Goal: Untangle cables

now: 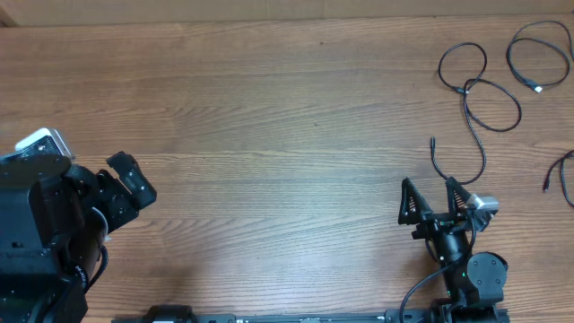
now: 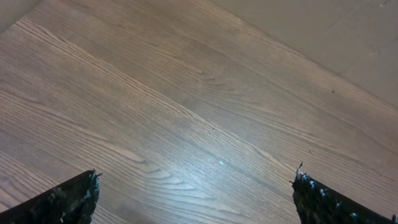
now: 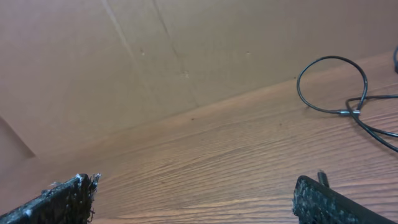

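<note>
Overhead: the wooden table (image 1: 269,108) carries three thin black cables, all at the far right and lying apart from one another. The long cable (image 1: 467,89) forms a loop near the far edge, crosses itself at a small plug, makes a second loop, then trails down to the right gripper (image 1: 432,193). Whether it touches a fingertip cannot be told. The second cable (image 1: 536,86) is a single open loop in the far right corner. The third cable (image 1: 546,184) is cut off by the right edge. The left gripper (image 1: 132,179) sits at the near left, well apart from all the cords.

Left wrist: fingers spread wide and holding nothing, bare wood between them.

Right wrist: fingers likewise released and empty. The long cable's loop lies ahead to the right.
</note>
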Tool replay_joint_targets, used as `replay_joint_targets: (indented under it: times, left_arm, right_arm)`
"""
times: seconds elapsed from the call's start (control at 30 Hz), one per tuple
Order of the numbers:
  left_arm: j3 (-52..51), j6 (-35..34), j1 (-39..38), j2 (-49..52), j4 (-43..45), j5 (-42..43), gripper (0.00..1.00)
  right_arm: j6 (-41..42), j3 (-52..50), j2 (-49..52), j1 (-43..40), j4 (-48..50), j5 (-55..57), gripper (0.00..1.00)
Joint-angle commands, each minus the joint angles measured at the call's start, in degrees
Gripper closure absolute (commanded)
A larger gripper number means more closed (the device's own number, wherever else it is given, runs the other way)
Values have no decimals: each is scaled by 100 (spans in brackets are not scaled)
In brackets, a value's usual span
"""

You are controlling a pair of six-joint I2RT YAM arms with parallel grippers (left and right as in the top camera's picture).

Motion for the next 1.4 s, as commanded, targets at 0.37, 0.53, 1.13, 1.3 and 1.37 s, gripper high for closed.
replay_joint_targets:
  times: [0.37, 0.53, 1.13, 1.3, 1.37]
  left_arm:
    - [33, -79, -31, 17, 22, -76, 0]
    - [33, -79, -31, 17, 22, -76, 1]
    - [33, -79, -31, 20, 22, -76, 0]
    - [33, -79, -31, 20, 24, -76, 0]
    - [33, -79, -31, 20, 24, -76, 1]
  right_arm:
    - [-1797, -68, -68, 131, -15, 245, 0]
    - [-2002, -66, -68, 136, -22, 308, 0]
    - [-1939, -61, -68, 136, -4, 249, 0]
    - [-1939, -61, -68, 136, -4, 247, 0]
    - [-1939, -61, -68, 136, -4, 249, 0]
